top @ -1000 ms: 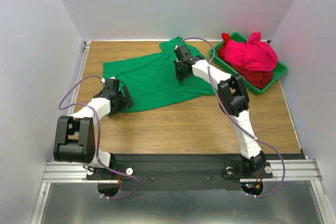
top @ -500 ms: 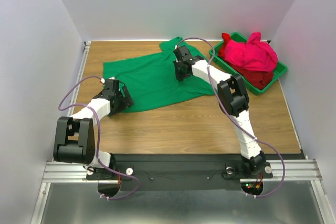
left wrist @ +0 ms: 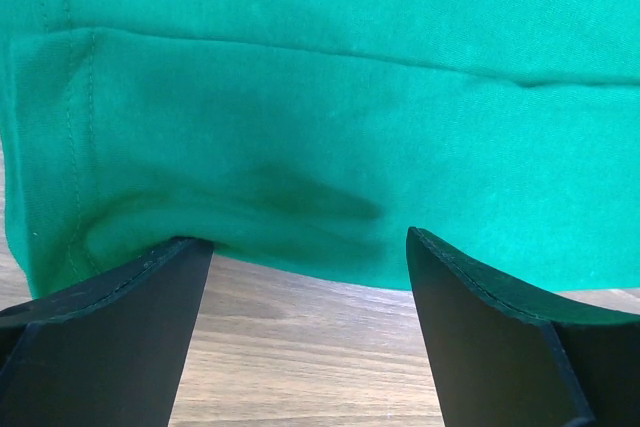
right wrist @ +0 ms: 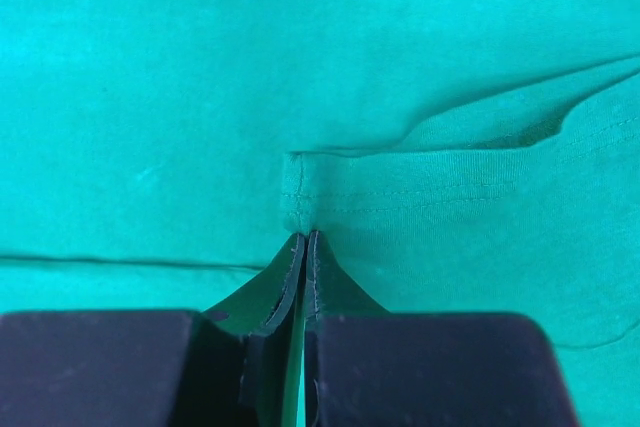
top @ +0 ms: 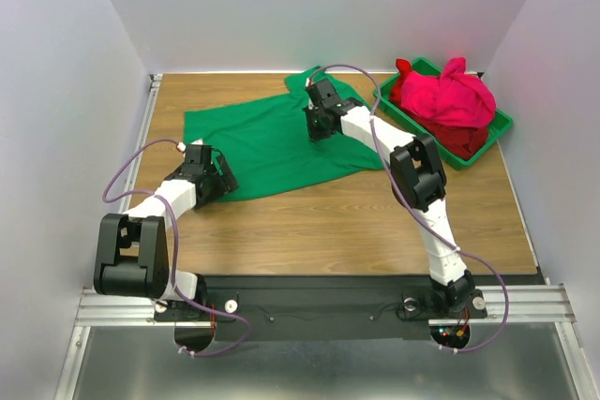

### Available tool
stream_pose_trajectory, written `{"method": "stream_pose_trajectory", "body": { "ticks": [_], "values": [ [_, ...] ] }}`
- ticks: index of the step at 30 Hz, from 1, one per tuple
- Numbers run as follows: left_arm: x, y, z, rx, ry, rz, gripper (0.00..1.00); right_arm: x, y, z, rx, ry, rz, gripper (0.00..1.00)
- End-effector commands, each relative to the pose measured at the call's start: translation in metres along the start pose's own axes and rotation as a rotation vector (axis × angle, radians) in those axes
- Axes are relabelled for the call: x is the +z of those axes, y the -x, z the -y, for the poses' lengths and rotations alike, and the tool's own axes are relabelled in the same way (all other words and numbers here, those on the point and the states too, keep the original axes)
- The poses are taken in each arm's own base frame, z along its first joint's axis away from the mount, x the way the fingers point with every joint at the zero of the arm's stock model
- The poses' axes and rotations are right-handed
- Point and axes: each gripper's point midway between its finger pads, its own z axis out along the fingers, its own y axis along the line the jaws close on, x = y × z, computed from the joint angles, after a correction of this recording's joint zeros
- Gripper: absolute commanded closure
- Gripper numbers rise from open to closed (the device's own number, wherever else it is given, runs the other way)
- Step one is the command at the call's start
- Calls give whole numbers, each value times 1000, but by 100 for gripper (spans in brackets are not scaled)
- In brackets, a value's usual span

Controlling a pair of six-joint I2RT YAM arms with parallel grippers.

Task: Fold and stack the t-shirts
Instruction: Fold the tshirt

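Observation:
A kelly green t-shirt [top: 272,142] lies spread flat on the wooden table [top: 328,222]. My right gripper [top: 317,128] is down on its upper right part. In the right wrist view it [right wrist: 303,235] is shut, pinching a stitched fold of the green t-shirt [right wrist: 200,97] between its tips. My left gripper [top: 222,178] sits at the shirt's near left corner. In the left wrist view it [left wrist: 308,239] is open, its fingertips reaching just over the hem of the green t-shirt [left wrist: 320,97]. A bright pink t-shirt [top: 450,96] lies bunched on a darker red t-shirt [top: 466,141].
The pink and red shirts fill a rigid green bin [top: 503,125] at the back right corner. White walls close in the table on the left, back and right. Purple cables loop over both arms.
My right gripper has closed on the green fabric and edged slightly back and left. The left arm has shifted a little, its gripper staying open at the hem.

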Motion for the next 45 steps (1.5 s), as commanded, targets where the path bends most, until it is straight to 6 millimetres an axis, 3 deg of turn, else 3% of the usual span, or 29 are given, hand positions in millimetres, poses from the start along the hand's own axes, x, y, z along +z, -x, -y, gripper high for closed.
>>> {"method": "stream_pose_trajectory", "body": {
  "ticks": [1, 2, 5, 6, 9, 10, 16, 20, 21, 23, 24, 25, 27, 28, 31, 34, 39, 45],
  "values": [
    [-4, -20, -9, -18, 23, -52, 9, -23, 23, -17, -19, 49, 64, 93],
    [-4, -20, -9, -18, 23, -52, 9, -24, 23, -17, -19, 51, 64, 91],
    [-6, -19, -9, -22, 24, -46, 9, -28, 26, -18, -5, 52, 72, 59],
    [-7, -19, -10, -23, 27, -47, 9, -31, 29, -19, 1, 51, 81, 40],
    [-11, -12, -8, -30, 30, -28, 9, -49, 48, -18, 19, 39, 136, 27],
    [-14, -6, -6, -35, 29, -15, 8, -64, 60, -17, 29, 41, 169, 26],
    [-39, 31, 4, -45, 25, 91, 8, -112, 75, 19, 88, -12, 232, 23],
    [-52, 53, 11, -36, 16, 144, 8, -123, 49, 60, 159, -98, 196, 24],
    [-54, 55, 14, -33, 8, 151, 8, -137, 46, 67, 177, -111, 207, 24],
    [-57, 60, 22, -27, -12, 161, 8, -134, 15, 93, 222, -161, 150, 25],
    [-57, 59, 29, -14, -29, 158, 8, -147, 15, 104, 245, -176, 167, 27],
    [-56, 59, 35, 1, -41, 153, 8, -142, -8, 114, 253, -198, 121, 28],
    [-52, 52, 52, 45, -87, 132, 8, -155, -14, 134, 282, -229, 131, 30],
    [-51, 50, 62, 62, -126, 131, 8, -155, -28, 142, 289, -246, 111, 31],
    [-44, 37, 88, 119, -205, 93, 8, -162, -40, 163, 306, -275, 106, 32],
    [-33, 26, 100, 146, -241, 61, 9, -164, -45, 177, 315, -288, 100, 33],
    [-13, 0, 104, 186, -241, -26, 9, -156, -52, 182, 317, -268, 75, 35],
    [7, -27, 84, 191, -171, -100, 9, -141, -55, 187, 313, -256, 56, 38]
  ]
}}
